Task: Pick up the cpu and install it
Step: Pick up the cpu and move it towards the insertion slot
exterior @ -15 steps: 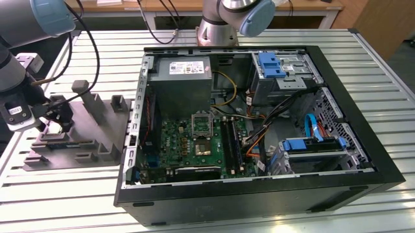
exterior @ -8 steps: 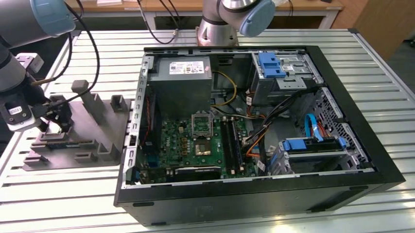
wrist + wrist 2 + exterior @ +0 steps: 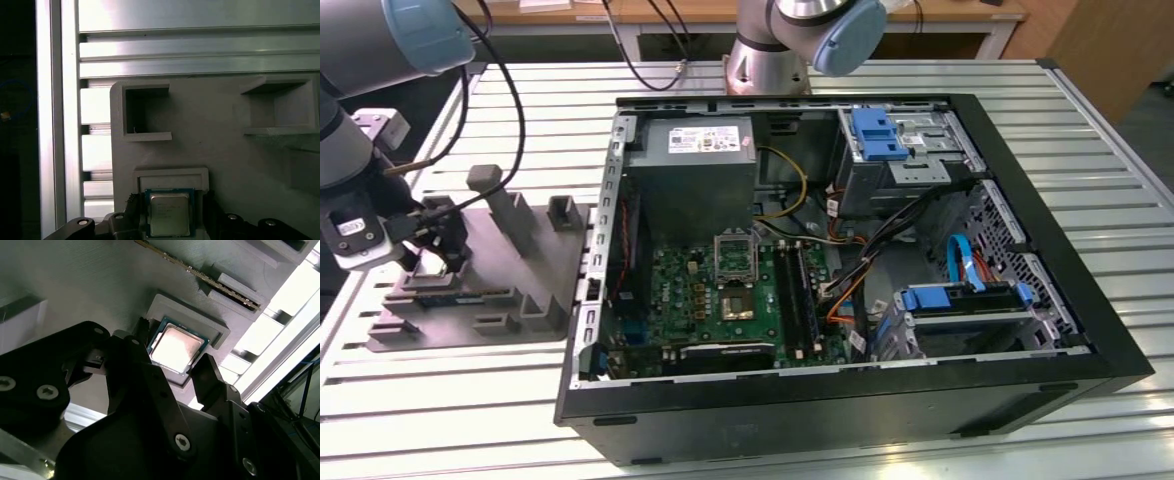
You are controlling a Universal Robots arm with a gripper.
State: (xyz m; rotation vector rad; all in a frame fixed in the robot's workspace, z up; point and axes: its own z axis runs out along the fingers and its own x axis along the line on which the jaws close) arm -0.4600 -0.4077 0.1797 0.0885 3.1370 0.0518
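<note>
The exterior view is evenly and brightly lit. In the second wrist view, glare is thrown off the cpu [image 3: 176, 347] and the tabletop [image 3: 299, 292] is overexposed.

No text, number or sign can be read for certain. In the exterior view a white label [image 3: 698, 140] is seen on the grey power supply [image 3: 700, 190] inside the black computer case [image 3: 854, 410]. Dark print is carried on it, but no word can be made out. In the first wrist view faint lines of marking are seen on the metal top of the cpu [image 3: 170, 214], and they cannot be read either.
</note>
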